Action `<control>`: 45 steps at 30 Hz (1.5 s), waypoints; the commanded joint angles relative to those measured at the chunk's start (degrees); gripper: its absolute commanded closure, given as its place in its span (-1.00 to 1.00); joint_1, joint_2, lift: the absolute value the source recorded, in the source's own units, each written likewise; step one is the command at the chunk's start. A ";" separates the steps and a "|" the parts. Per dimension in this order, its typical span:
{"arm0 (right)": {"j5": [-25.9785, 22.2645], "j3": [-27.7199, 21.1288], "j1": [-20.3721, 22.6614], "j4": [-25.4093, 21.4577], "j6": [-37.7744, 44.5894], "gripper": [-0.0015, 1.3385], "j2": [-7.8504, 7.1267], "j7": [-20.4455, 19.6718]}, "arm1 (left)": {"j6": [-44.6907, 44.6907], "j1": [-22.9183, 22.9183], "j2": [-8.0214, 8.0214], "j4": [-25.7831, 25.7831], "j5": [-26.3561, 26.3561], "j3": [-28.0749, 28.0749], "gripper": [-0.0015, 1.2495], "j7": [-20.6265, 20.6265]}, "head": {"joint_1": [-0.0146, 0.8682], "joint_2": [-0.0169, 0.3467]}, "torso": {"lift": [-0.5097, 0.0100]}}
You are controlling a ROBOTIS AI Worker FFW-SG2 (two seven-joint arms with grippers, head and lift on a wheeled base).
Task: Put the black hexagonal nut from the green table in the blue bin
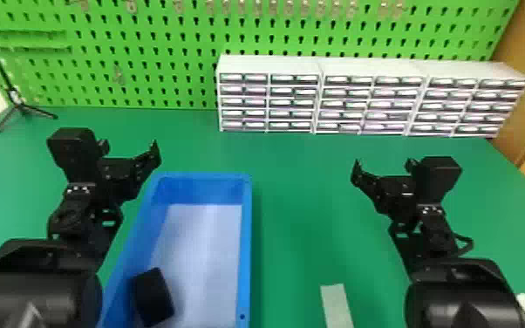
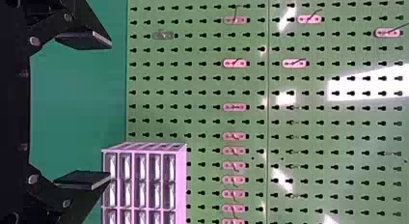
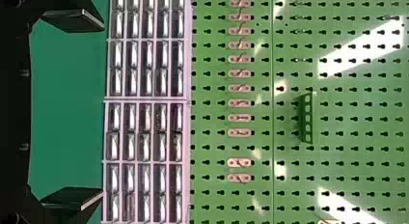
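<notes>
Where visible, the block (image 1: 152, 297) looks black.

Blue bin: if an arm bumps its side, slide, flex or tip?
The blue bin likely slides rather than tips: it sits on a broad, flat floor. Its straight, thick-looking rim suggests moulded plastic, so probably little flex. The green table looks smooth, so grip underneath may be low.

There is room to pass over the table (image 1: 296, 227) right of the bin (image 1: 245, 244) and above the bin's far half, while a black block (image 1: 152, 296) obstructs its near left part, the left arm (image 1: 72, 218) crowds its left wall and drawers (image 1: 270, 102) rise beyond it, rightward.
</notes>
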 commanded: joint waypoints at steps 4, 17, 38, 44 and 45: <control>0.11 -0.01 0.31 -0.18 0.29 -0.85 -0.03 0.00 | 0.14 0.01 0.00 0.00 -0.08 -0.27 -0.52 0.08 | 0.58 -0.76 | 0.59; 0.02 0.25 0.40 -0.27 0.55 -0.85 -0.38 0.00 | 0.32 -0.08 0.00 0.00 -0.08 -0.88 -0.52 0.08 | 0.58 -0.76 | 0.59; -0.33 0.34 0.58 -0.44 0.90 -0.85 -0.21 0.00 | 0.50 -0.08 0.00 0.00 0.01 -1.24 -0.52 0.08 | 0.58 -0.76 | 0.59; -0.33 0.43 0.49 -0.44 0.99 -0.85 -0.29 0.00 | 0.50 -0.17 0.00 0.00 0.28 -1.32 -0.52 0.08 | 0.58 -0.76 | 0.59; -0.33 0.52 0.49 -0.44 0.99 -0.85 -0.29 0.00 | 0.50 -0.25 0.00 0.00 0.36 -1.32 -0.52 0.08 | 0.58 -0.76 | 0.59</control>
